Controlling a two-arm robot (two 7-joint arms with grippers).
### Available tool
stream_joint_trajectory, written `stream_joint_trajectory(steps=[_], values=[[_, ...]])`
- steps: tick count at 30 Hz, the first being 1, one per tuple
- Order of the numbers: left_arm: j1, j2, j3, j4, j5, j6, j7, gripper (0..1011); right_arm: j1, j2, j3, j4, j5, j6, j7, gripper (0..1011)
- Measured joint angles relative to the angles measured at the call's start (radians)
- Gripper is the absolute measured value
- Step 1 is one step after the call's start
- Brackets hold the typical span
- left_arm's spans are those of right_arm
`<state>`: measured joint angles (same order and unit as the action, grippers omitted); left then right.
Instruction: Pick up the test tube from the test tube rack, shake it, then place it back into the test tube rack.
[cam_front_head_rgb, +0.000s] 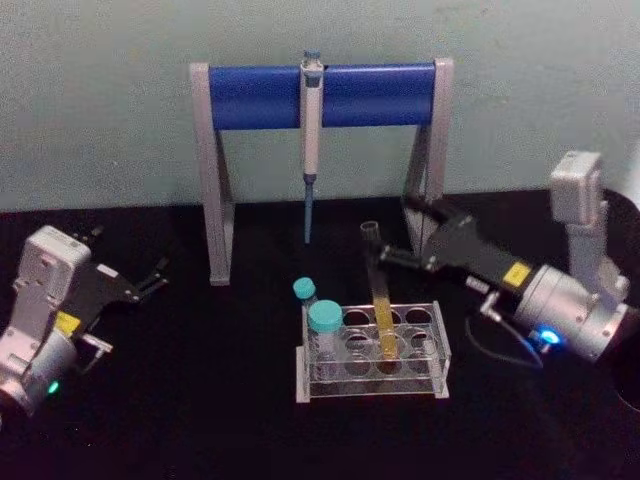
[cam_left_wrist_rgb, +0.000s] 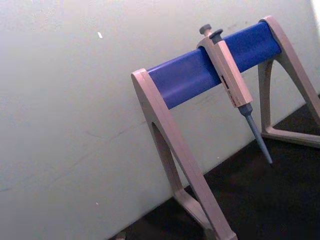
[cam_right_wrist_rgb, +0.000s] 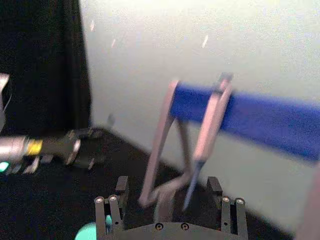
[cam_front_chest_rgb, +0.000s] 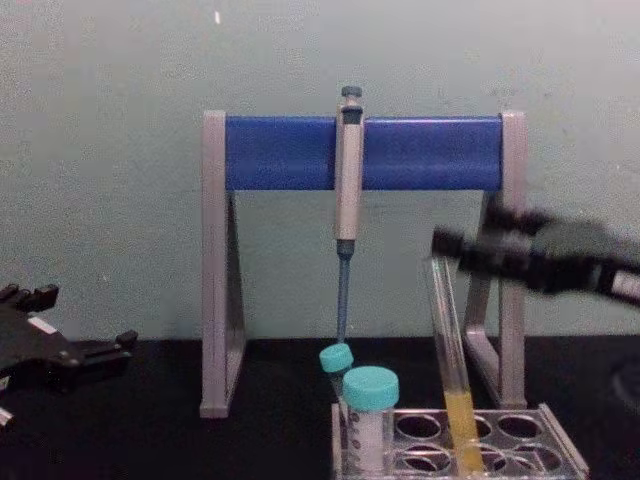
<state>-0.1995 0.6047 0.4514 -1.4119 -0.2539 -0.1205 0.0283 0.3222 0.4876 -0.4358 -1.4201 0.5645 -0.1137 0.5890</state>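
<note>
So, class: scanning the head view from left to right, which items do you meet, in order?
left gripper → pipette stand's left leg → teal-capped vials → test tube → right gripper

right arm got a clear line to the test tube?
Probably yes. The right gripper is already at the top of the test tube, which leans in the rack to the right of the capped vials; nothing sits between them.
</note>
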Motion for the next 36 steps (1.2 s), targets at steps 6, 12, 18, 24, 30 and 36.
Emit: stream_joint_trajectory(steps=[6,12,18,24,30,36], values=[[0.0,0.0,0.0,0.0,0.0,0.0,0.0,1001,-0.081,-0.014,0.082,-0.116,-0.072,-0.067,-0.178,1000],[0.0,0.0,0.0,0.0,0.0,0.0,0.0,1001,-0.128,-0.033,0.12,-0.161,-0.174,0.015,-0.372,1000],[0.0,0.0,0.0,0.0,0.0,0.0,0.0,1001,-0.135,-0.051,0.123,-0.132,-0.227,0.138,-0.454,1000],[0.0,0.0,0.0,0.0,0.0,0.0,0.0,1001,-0.13,-0.073,0.125,-0.076,-0.239,0.225,-0.471,1000],[0.0,0.0,0.0,0.0,0.0,0.0,0.0,1001,-0.122,-0.089,0.131,-0.04,-0.238,0.281,-0.462,1000],[0.0,0.0,0.0,0.0,0.0,0.0,0.0,1001,-0.118,-0.102,0.143,-0.023,-0.233,0.302,-0.445,1000]])
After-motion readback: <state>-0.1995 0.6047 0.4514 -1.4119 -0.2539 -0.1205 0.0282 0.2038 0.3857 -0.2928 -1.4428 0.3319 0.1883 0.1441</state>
